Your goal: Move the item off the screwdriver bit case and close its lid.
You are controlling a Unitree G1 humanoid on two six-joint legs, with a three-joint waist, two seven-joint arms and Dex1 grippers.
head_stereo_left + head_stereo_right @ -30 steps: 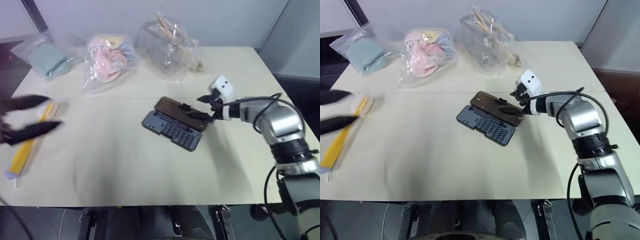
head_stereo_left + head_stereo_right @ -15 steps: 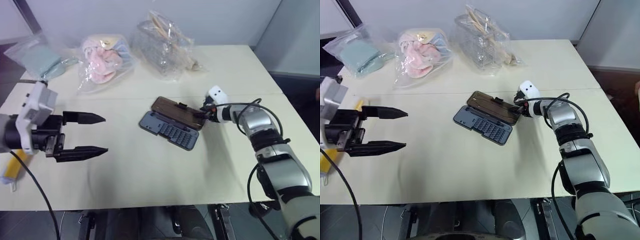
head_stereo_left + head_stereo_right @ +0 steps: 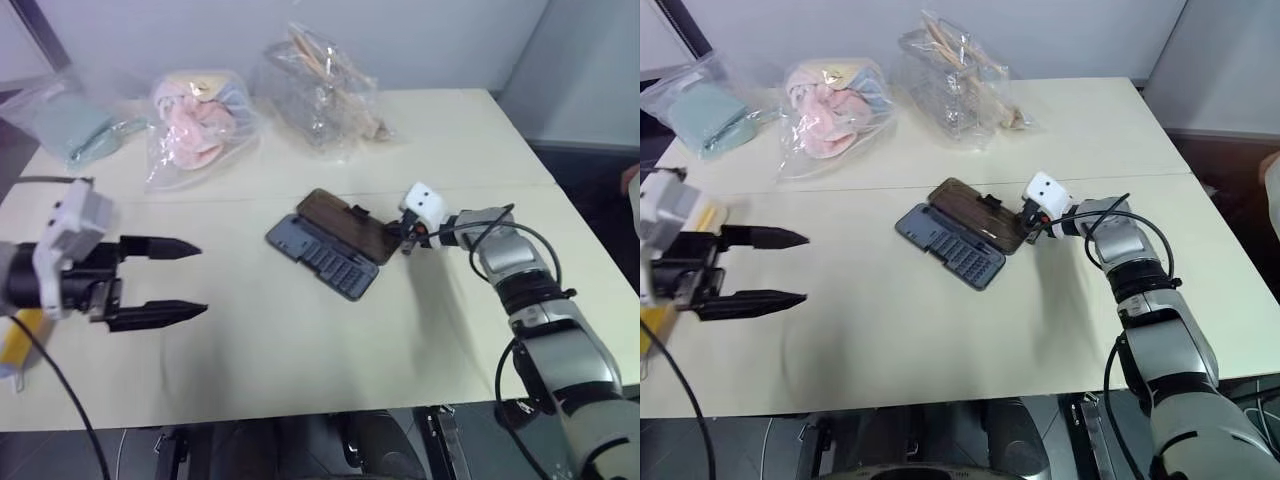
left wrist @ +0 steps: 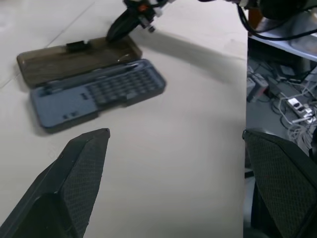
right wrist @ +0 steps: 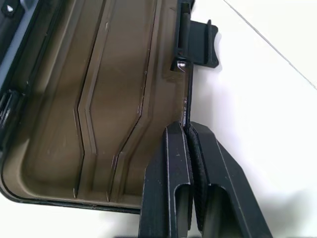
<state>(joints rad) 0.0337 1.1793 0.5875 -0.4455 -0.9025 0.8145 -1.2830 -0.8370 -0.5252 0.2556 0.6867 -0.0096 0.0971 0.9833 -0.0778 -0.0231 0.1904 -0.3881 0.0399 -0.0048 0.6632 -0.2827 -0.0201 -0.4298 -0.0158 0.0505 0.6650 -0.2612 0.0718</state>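
case (image 3: 328,245) open flat mid-surface, nothing on it | right tool (image 5: 188,144) pinched on lid (image 5: 114,99) rim near latch, to turn the open case | left tool (image 3: 155,283) spread, empty | brush (image 3: 14,340) at surface's left edge

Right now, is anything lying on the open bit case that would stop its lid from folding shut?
Nothing visible does. The tray of bits is bare, and the shut right gripper is on the rim of the smoky-brown lid.
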